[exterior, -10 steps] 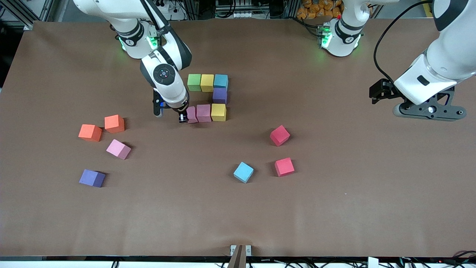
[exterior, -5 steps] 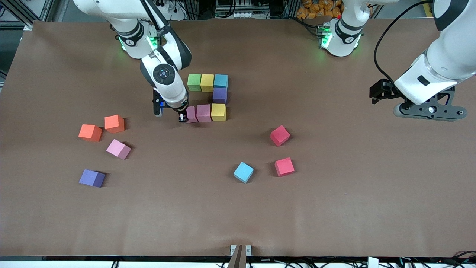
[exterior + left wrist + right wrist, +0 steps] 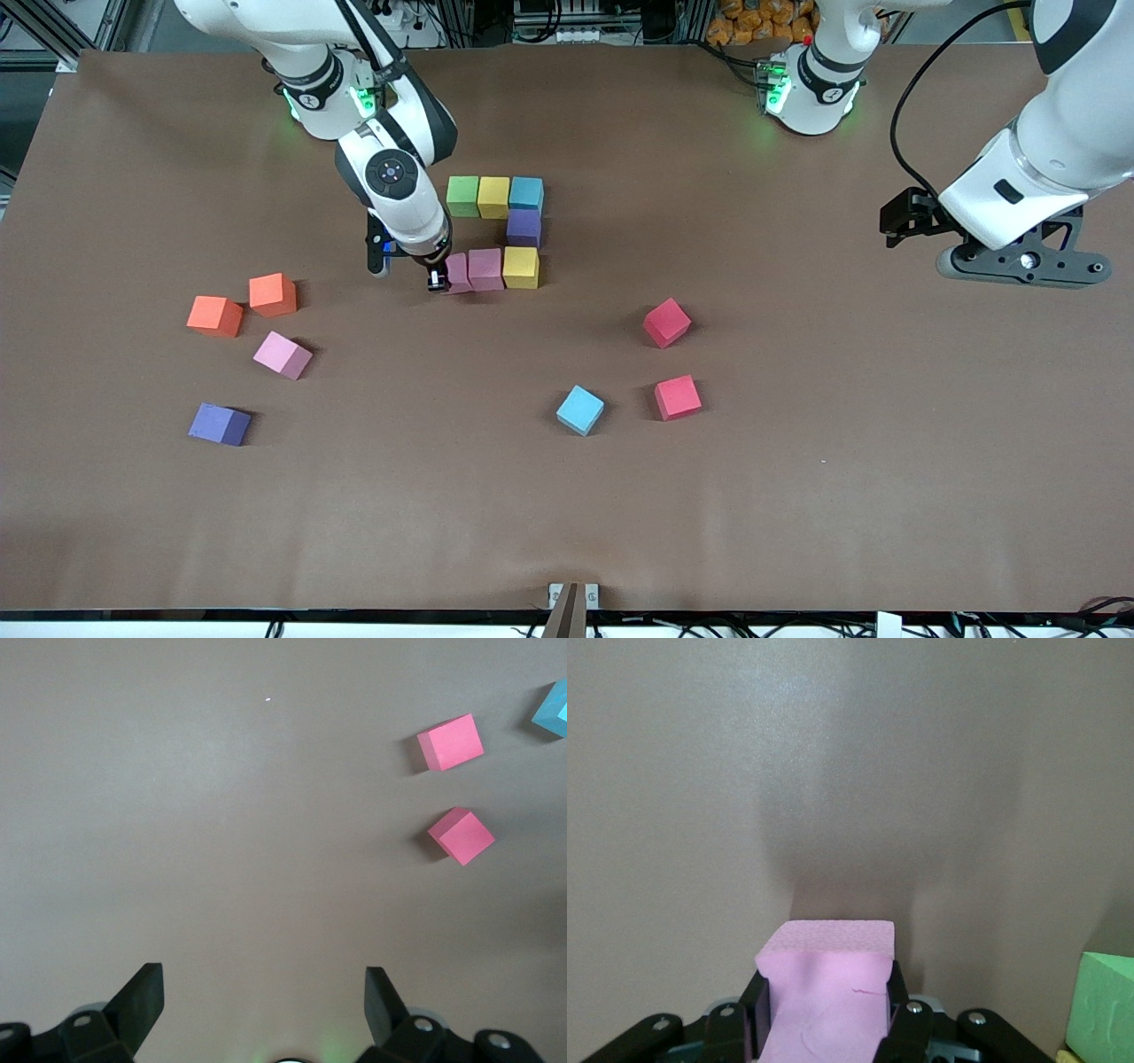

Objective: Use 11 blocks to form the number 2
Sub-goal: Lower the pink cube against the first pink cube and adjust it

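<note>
1. I have the right gripper down at the counter, its fingers clenched on a pink block squeezed between them. That block is touching the mauve block, which in turn touches the yellow block, so it closes the third row of the number 2.

2. I judge this as the placing step for block seven: green block, yellow and teal sit in the top row, a purple block links down, and the middle row is now full.

3. Next I would release the fingers and lift straight up, so the foam does not drag out of line. Four blocks remain; the next belongs just under the held block, on the side nearer the front camera.

4. The left gripper waits over bare counter, fingers released and empty.

5. The right wrist view shows the pink block bulging under the fingers' squeeze, which the front view hides. The left wrist view shows two red blocks well ahead of its fingers. Only the front view gives the whole digit and the spare orange, pink and purple cubes.
</note>
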